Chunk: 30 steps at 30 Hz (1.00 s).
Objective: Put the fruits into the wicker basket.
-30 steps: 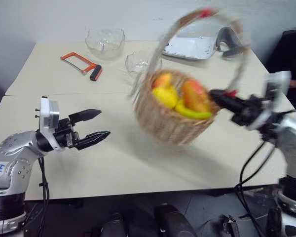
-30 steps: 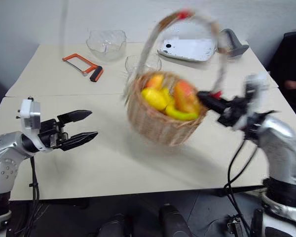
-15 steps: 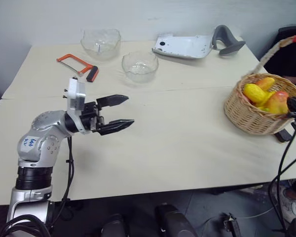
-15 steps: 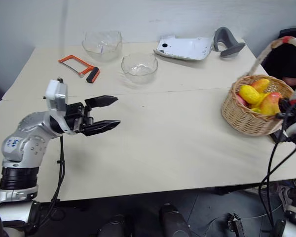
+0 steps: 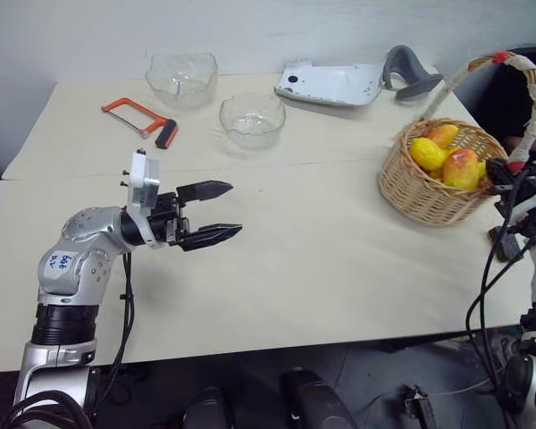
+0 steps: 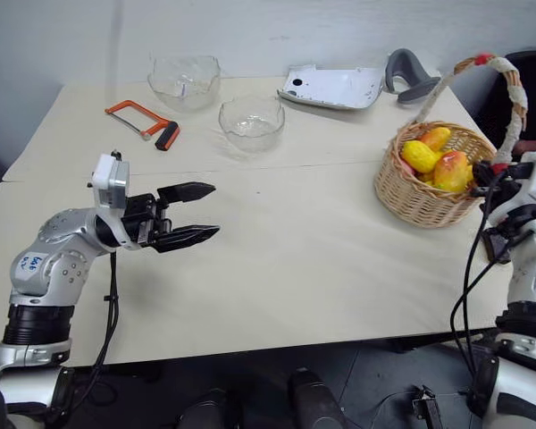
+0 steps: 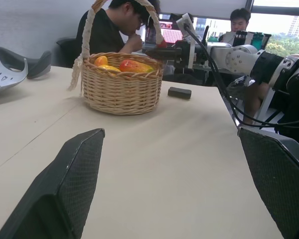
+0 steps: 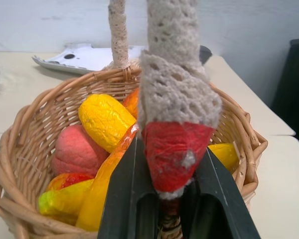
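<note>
Tan woven wicker basket (image 5: 438, 183) sits on the pale table (image 5: 322, 268) at its right side, near the right edge, upright. Its tall arched handle, wrapped in whitish lace cloth with red tape, rises over the bowl. Inside lie the glossy toy fruits (image 5: 444, 159): a yellow lemon-shaped piece, a red-orange mango, an orange piece at the far rim; the right wrist view also shows a pink-red round piece and a yellow-green piece low in the basket.

Right gripper (image 8: 172, 199): the two black fingers stand on either side of the red-taped foot of the handle, where it joins the near-right rim, closed onto it. In the head views the gripper (image 5: 505, 172) meets the basket at that same spot.

Left gripper (image 5: 216, 213): over the left half of the table, well apart from the basket, pointing right, fingers spread wide with nothing between them.

Other items, all toward the far side: orange-framed hacksaw with black handle (image 5: 143, 118) far left; a large clear glass bowl (image 5: 181, 78) beyond it; a smaller clear glass bowl (image 5: 252, 119) near the middle; a white-and-grey plastic shell part (image 5: 348, 82) far right. A small black block (image 7: 179, 92) lies on the table just beside the basket. Two seated persons are visible beyond the table in the left wrist view.
</note>
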### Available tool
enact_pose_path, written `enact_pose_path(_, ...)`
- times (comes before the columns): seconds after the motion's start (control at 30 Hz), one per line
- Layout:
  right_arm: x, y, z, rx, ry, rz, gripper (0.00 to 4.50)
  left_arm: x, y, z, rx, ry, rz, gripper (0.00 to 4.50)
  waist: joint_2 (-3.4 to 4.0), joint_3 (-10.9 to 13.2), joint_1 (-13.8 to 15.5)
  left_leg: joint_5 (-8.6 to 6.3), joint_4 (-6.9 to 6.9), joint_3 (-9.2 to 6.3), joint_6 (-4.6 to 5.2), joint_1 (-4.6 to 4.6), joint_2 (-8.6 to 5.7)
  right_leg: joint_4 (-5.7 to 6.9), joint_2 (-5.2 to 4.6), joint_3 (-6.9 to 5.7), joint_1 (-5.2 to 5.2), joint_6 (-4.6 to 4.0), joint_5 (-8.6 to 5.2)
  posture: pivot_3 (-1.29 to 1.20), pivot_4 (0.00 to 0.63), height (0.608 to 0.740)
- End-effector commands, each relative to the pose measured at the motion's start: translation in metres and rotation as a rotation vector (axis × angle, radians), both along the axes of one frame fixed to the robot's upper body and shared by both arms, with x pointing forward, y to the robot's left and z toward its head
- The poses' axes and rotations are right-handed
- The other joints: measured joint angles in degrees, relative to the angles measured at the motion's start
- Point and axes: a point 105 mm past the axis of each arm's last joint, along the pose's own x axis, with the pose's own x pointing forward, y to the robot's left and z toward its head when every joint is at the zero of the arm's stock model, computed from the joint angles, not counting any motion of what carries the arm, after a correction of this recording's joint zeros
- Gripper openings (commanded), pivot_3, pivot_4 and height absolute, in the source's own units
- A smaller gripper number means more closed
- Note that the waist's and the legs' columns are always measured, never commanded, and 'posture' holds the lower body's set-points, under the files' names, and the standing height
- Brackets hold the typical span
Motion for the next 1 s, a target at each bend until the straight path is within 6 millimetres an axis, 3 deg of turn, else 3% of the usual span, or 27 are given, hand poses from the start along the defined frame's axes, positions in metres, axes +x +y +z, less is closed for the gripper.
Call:
enact_pose_path(0.03,-0.002,0.004,0.011,-0.018,-0.029,0.040,1.43,0.000,0.012,0.006,0.021,-0.052,0.035,4.50,0.00,0.0,0.1,0.00,0.00,0.00,0.00,0.00,0.00,0.00,0.00,0.00,0.00,0.00,0.00,0.00,0.150,0.740)
enact_pose_path(0.2,-0.032,0.001,0.023,-0.162,-0.055,0.106,3.02,-0.001,0.037,-0.013,0.116,-0.044,0.136,4.50,0.02,0.0,0.4,0.00,-0.03,-0.05,0.00,-0.03,-0.02,-0.03,-0.03,-0.02,0.00,0.00,0.00,0.00,0.150,0.740)
enact_pose_path(0.37,-0.074,-0.016,0.016,-0.344,0.028,0.164,4.48,-0.015,0.073,-0.049,0.269,0.003,0.263,4.50,0.06,0.0,0.4,-0.02,-0.09,-0.04,0.03,-0.04,-0.02,-0.14,-0.06,-0.01,0.01,0.01,-0.01,0.00,0.150,0.740)
enact_pose_path(0.5,-0.109,-0.014,-0.006,-0.541,0.092,0.293,4.48,-0.031,0.094,-0.069,0.357,0.030,0.333,4.50,0.01,0.0,0.3,-0.04,-0.07,-0.07,0.04,0.05,-0.02,-0.19,-0.06,-0.03,0.13,0.01,-0.01,0.00,0.150,0.740)
enact_pose_path(0.63,-0.131,0.034,-0.049,-0.588,0.184,0.578,4.48,-0.043,0.100,-0.081,0.360,0.054,0.393,4.50,0.01,0.0,0.1,-0.08,-0.08,-0.15,0.07,0.22,-0.01,-0.31,-0.08,-0.08,0.43,0.01,0.00,0.00,0.150,0.740)
enact_pose_path(0.73,-0.134,0.085,-0.080,-0.564,0.175,0.769,4.48,-0.049,0.095,-0.095,0.371,0.062,0.403,4.50,-0.07,0.0,0.0,-0.20,-0.10,-0.16,0.08,0.70,0.07,-0.44,-0.09,-0.15,0.97,0.03,0.01,0.00,0.150,0.740)
enact_pose_path(0.83,-0.125,0.132,-0.101,-0.537,0.126,0.896,4.48,-0.047,0.090,-0.102,0.381,0.032,0.425,4.50,-0.10,0.0,0.1,-0.25,-0.12,-0.18,0.09,0.90,0.07,-0.51,-0.10,-0.19,1.18,0.03,0.01,0.00,0.150,0.740)
enact_pose_path(1.0,-0.093,0.162,-0.108,-0.546,0.031,0.909,4.48,-0.045,0.080,-0.101,0.361,-0.018,0.439,4.50,-0.08,0.0,0.5,-0.30,-0.02,-0.14,0.19,0.81,-0.05,-0.50,-0.24,-0.21,1.08,0.03,0.01,0.00,0.150,0.740)
